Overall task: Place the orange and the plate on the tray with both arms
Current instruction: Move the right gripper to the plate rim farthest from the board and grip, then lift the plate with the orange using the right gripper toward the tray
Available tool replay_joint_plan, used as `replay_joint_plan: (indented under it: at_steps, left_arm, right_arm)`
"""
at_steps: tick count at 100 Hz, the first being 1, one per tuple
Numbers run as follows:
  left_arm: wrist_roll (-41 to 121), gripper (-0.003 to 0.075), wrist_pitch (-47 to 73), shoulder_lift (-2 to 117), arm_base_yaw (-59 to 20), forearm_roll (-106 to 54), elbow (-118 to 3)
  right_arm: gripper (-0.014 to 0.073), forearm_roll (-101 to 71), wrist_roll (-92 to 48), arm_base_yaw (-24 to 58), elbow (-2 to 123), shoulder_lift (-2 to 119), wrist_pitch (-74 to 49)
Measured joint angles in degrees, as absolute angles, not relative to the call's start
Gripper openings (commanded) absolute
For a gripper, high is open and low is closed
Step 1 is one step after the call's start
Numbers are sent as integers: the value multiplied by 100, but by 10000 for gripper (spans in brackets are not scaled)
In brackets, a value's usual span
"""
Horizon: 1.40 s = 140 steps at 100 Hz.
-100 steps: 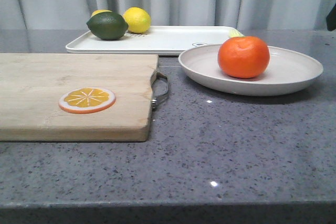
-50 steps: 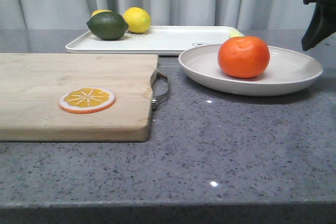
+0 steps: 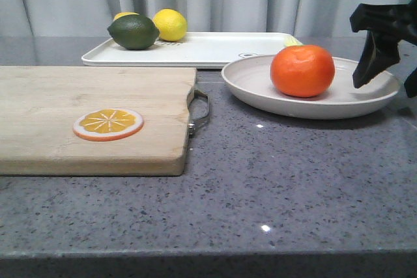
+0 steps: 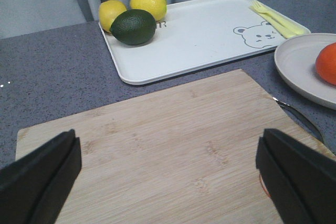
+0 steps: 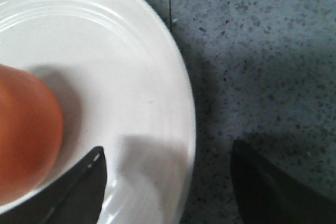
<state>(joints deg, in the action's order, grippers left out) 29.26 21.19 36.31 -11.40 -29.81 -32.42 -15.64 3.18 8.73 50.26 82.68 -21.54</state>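
Grey speckled stone surface (image 3: 273, 180) carries it all, and out beyond the right tool (image 3: 389, 73) sits the large flat rectangular white tray (image 3: 208, 50), well apart, with a dark green lime and two yellow lemons at its far-left end. Nearer, the wide shallow off-white round plate (image 3: 345, 96) lies right under the right tool, its jaws spread wide and straddling the plate's right rim: one finger over the inside, one over the bare surface outside. The round bright-orange fruit, the orange (image 3: 302, 70), rests on the plate, just beside that inner finger. To do this well, I'd say, drop until the rim sits deep between the fingers, pinch firmly, and lift level so the orange doesn't roll. The left tool (image 4: 168, 177) hovers spread over the pale wooden cutting board (image 4: 173, 145), gripping nothing, well apart from the plate.
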Motion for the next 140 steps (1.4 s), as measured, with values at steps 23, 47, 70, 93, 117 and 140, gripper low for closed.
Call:
replay_joint_plan:
  at_steps: [23,47,70,93,117,140]
  left_arm:
    - [2926,640,2122,3631,-1140,-2981,-3242]
    - [2926,640,2135,3631,-1140,-2981,-3242]
    - [2926,640,2135,3631,-1140,-2981,-3242]
    - [2926,640,2135,3631,-1140,-2981,-3242]
    - [2926,640,2135,3631,-1140,-2981,-3242]
    - [2926,640,2135,3631,-1140,-2981,-3242]
  right_arm:
    - [470,-1567,318,873,5035,8364,-2143]
    - [178,-1567,318,873,5035,8404,-2104]
    - [-15,-1677,357,873,5060,8404,-1988]
    - [-101,-1733,421,873,5096,8404,-1969]
    - [-101,-1693,412,873,5671,8404,-2646]
    - [-101,-1626,331,873,6705,8433,-3087]
